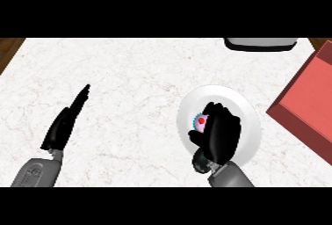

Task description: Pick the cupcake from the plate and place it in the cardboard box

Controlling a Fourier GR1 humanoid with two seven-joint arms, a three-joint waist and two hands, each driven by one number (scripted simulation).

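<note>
Two hands in view; right hand [220,132] sits over the white plate [250,110], fingers curled round the cupcake [200,120] (only its pink top and teal wrapper edge peek out at the hand's left); cupcake not lifted clear of the plate as far as I can tell; left hand [65,123] is held straight-fingered above the marble counter [130,66], well apart; red cardboard box [308,105] lies to the right. Risk: fingers cover the frosting, so closing could squash it; it could also slip out sideways on lift.

Glossy white plate [224,94] – on matt, veined marble-like counter [130,66]
</note>
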